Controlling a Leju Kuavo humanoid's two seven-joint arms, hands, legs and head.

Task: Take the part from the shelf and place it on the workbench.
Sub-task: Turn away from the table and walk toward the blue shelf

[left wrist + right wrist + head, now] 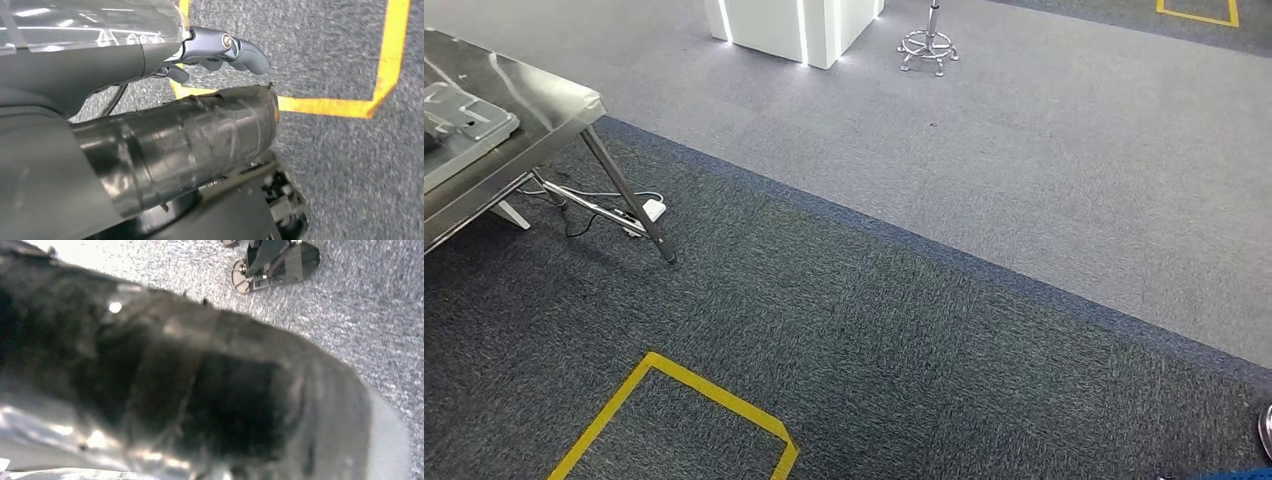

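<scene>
Part, a flat silvery stamped-metal piece (pixel 459 125), lies on your steel workbench (pixel 544 100) at ten o'clock; left hand (pixel 220 50) is open and empty, right hand's state unreadable; turning carelessly risks clipping the bench leg.

Light: bright and even from above, soft shadows under the steel table (pixel 544 100) | Glare: white shine streaks on the table top, glowing strips on the white box (pixel 794 25) | Blur: head view sharp; right wrist view very fuzzy and dark up close | Left wrist view: carpet (pixel 350 165) a bit smeared.
</scene>
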